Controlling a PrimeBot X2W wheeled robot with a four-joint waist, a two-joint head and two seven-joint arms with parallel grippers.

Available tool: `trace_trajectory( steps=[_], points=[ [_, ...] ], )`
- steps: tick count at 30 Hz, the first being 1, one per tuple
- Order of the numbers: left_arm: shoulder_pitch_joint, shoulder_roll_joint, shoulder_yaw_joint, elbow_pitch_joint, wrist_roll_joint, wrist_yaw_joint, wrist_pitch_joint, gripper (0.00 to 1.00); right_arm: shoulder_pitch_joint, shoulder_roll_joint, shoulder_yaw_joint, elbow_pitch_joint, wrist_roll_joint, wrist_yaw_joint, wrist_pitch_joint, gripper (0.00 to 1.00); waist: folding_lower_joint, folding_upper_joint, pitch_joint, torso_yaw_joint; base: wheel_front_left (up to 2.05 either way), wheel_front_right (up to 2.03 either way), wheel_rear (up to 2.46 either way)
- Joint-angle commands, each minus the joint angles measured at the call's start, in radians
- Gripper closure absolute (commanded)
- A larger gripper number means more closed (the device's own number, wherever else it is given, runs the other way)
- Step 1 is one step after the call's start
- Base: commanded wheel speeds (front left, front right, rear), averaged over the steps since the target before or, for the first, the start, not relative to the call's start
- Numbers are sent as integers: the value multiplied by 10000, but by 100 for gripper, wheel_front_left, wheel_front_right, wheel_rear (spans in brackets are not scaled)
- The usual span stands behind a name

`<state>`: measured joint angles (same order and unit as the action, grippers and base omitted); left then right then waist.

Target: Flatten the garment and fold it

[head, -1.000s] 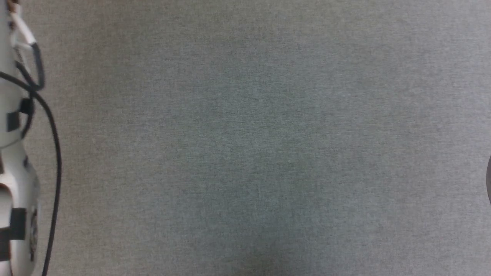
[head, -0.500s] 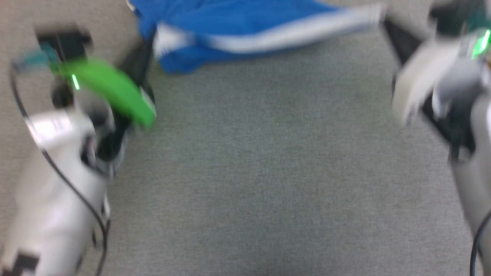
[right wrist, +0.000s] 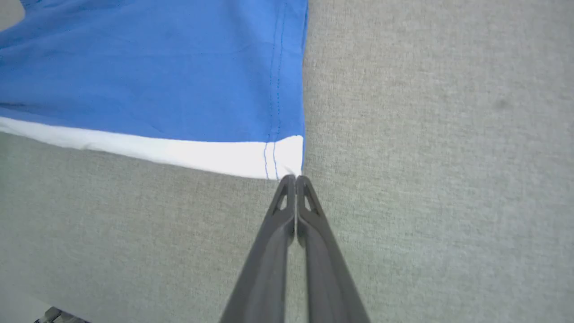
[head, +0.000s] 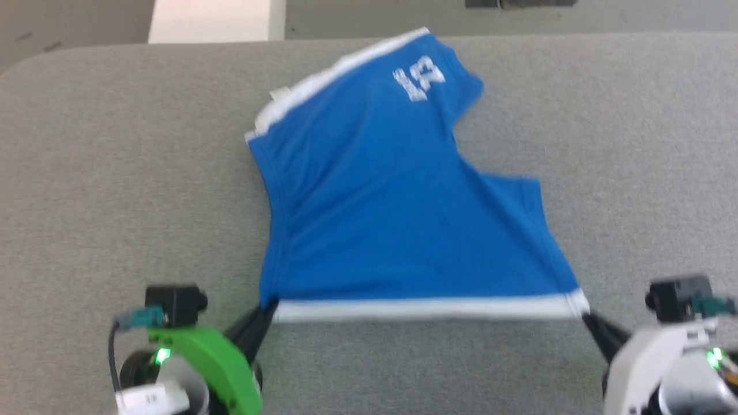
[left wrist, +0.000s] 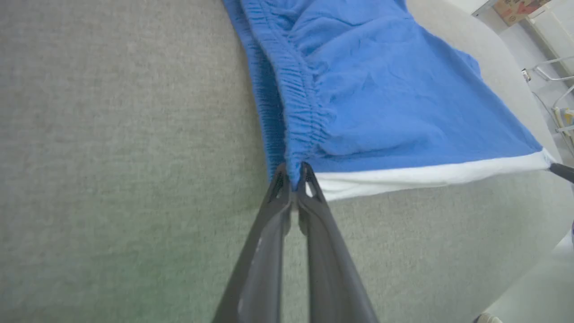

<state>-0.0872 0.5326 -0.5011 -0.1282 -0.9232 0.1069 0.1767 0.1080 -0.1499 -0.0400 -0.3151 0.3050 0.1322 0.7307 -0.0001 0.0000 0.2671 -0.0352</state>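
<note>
Head view: the garment (head: 392, 219) lies spread on the bench (head: 86, 173). Its white band (head: 426, 309) is pinched at either end by the left claw (head: 271, 305) and right claw (head: 583, 316).

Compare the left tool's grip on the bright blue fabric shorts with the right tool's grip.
The left tool pinches bunched blue elastic waistband; the right tool pinches the white edge band's flat corner. The left tool's casing is green, the right tool's pale. Both are shut on the bright blue fabric shorts, stretching that band between them.
</note>
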Motion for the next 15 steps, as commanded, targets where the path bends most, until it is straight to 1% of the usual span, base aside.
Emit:
trace_trajectory(
  steps=[1,3,4,5,7,9,11,15],
  points=[
    [406,327,-77,-228,136,273,197,100,383,145,-112,-255,-91,-15,216,100,1,0,-226,197,0,0,0],
    [942,621,-226,-688,226,689,558,100,1019,309,-284,-567,-134,-15,663,100,1,0,-302,255,0,0,0],
    [1141,694,-265,-905,197,826,684,100,1251,335,-368,-670,-175,-15,852,100,1,0,-325,283,0,0,0],
    [1541,796,-332,-1420,111,1131,921,100,1726,386,-575,-937,-236,-15,1249,100,1,0,-389,369,0,0,0],
    [1842,940,-380,-1861,169,1508,1130,100,2087,423,-735,-1371,-346,-15,1534,100,1,0,-420,484,0,0,0],
    [1896,1069,-508,-2215,477,1844,1304,100,2246,411,-886,-1880,-499,-15,1554,100,1,0,-432,625,0,0,0],
    [1774,881,-563,-2552,556,1980,1287,100,2215,349,-868,-2211,-540,-15,1500,100,1,0,-414,746,0,0,0],
    [984,484,-630,-2578,752,1916,1259,100,1316,-29,-755,-2624,-841,-15,1066,100,1,0,-284,1063,0,0,0]
  ],
)
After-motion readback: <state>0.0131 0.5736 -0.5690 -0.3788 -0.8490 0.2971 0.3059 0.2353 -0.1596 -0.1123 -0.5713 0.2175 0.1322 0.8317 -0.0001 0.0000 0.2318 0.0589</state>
